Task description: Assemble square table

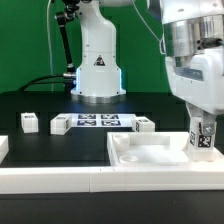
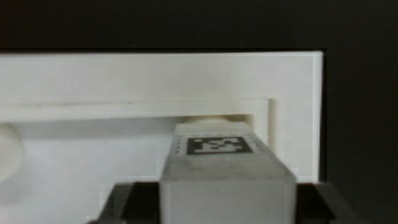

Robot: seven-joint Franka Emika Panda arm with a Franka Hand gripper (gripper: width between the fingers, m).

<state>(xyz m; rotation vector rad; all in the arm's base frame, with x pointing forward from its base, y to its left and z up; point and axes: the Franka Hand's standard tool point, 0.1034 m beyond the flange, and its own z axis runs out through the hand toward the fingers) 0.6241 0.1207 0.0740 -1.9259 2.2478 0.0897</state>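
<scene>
The black bench (image 1: 30, 100) carries all parts. The arm (image 1: 195, 60) reaches down at the exterior view's right. The square table's slab (image 1: 150, 155) lies rim-up at the near right, just behind the long border bar (image 1: 50, 180). The marker board (image 1: 98, 121) lies farther back at centre. Three loose legs (image 1: 30, 122) (image 1: 60, 124) (image 1: 145, 124) lie beside it. The hand (image 2: 222, 205) is clamped on the held leg (image 1: 201, 142), which is upright with its tag showing, at an inner corner of the slab's rim. Whether it touches the slab cannot be told. The step in hand is judged to be seating the first leg. The next move calls for lining the leg up squarely with the corner, then pressing or turning it home before letting go.
</scene>
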